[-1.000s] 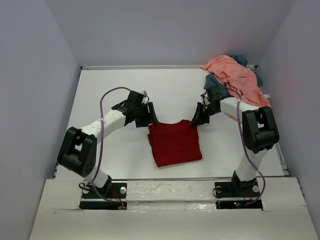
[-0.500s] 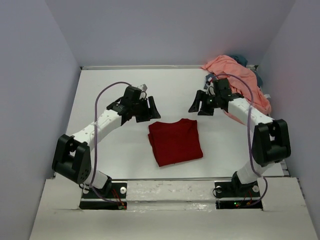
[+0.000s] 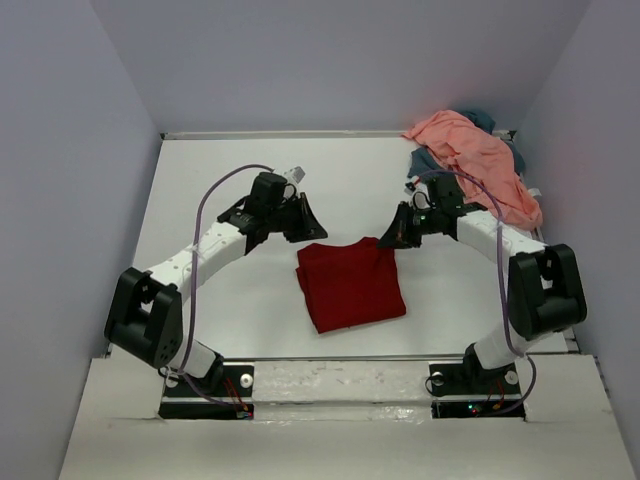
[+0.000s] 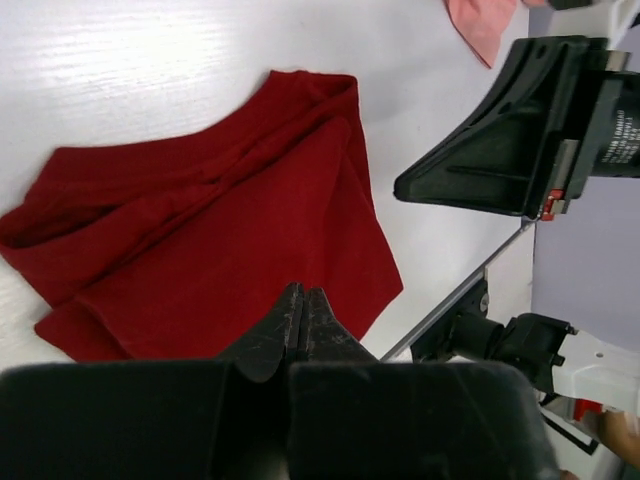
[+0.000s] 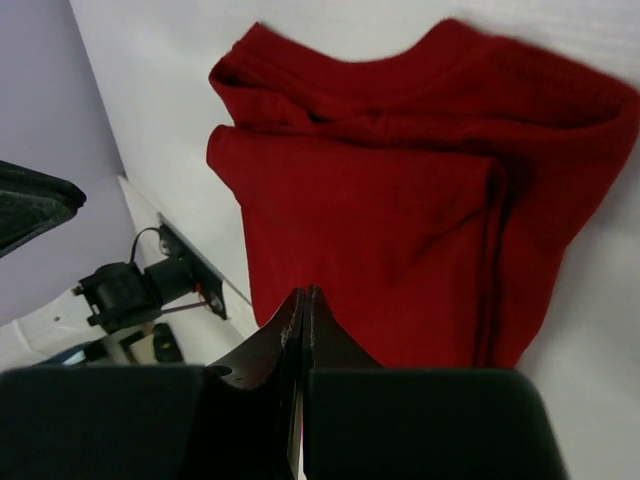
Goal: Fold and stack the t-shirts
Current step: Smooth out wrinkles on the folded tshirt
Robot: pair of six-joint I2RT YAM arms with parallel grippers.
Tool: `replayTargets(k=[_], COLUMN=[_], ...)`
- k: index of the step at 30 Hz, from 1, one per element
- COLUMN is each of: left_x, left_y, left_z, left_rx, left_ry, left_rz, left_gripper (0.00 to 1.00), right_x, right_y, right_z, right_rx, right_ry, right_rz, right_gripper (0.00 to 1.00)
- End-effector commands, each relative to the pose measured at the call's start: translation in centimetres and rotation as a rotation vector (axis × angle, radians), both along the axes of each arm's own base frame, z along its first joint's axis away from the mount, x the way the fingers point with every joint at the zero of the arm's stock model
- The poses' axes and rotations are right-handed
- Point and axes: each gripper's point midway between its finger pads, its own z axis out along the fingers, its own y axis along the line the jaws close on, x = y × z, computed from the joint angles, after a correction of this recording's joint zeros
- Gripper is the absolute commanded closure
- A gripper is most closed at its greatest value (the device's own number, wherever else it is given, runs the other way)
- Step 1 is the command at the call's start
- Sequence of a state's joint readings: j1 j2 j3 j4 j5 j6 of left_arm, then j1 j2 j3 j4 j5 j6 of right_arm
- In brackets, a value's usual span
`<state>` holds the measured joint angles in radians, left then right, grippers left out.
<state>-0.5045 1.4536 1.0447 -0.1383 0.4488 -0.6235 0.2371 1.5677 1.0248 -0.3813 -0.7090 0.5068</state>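
Left gripper (image 3: 298,218): my fingers are pressed together with nothing between them. It hangs just past the far left corner of the dark red t-shirt (image 3: 350,285), and my wrist view looks down across the cloth.
Right gripper (image 3: 397,233): also pressed together and empty. It sits at the far right corner of the same shirt; I cannot tell whether the tips touch the cloth.
Dark red t-shirt: folded into a rough rectangle, it lies flat on the tabletop (image 3: 230,170) between my two arms, slightly turned. Layered edges and creases show along its far side.
Salmon pink t-shirt (image 3: 470,150): unfolded, in a crumpled heap at the far right corner, well apart from the red one.
Slate blue-grey t-shirt (image 3: 424,164): it lies beneath the pink one, with only its edges peeking out.
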Motion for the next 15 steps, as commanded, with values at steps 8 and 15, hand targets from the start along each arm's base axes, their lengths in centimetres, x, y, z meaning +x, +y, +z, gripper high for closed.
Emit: replayTargets(k=[8,15], left_x=[-2.8,-4.0], left_y=[-3.8,-5.2], left_z=[-1.3,-3.2], left_rx=[-0.193,-0.205], left_ry=[0.090,0.138], left_rz=[-0.053,-0.087], left_gripper=[1.00,1.00], right_x=[-0.3,-1.0], right_y=[3.2,4.1], right_z=[-0.6,-2.7], right_rx=[0.258,0.258], right_ry=[0.085,0.145], right_rz=[0.070,0.085], right_gripper=[1.00,1.00])
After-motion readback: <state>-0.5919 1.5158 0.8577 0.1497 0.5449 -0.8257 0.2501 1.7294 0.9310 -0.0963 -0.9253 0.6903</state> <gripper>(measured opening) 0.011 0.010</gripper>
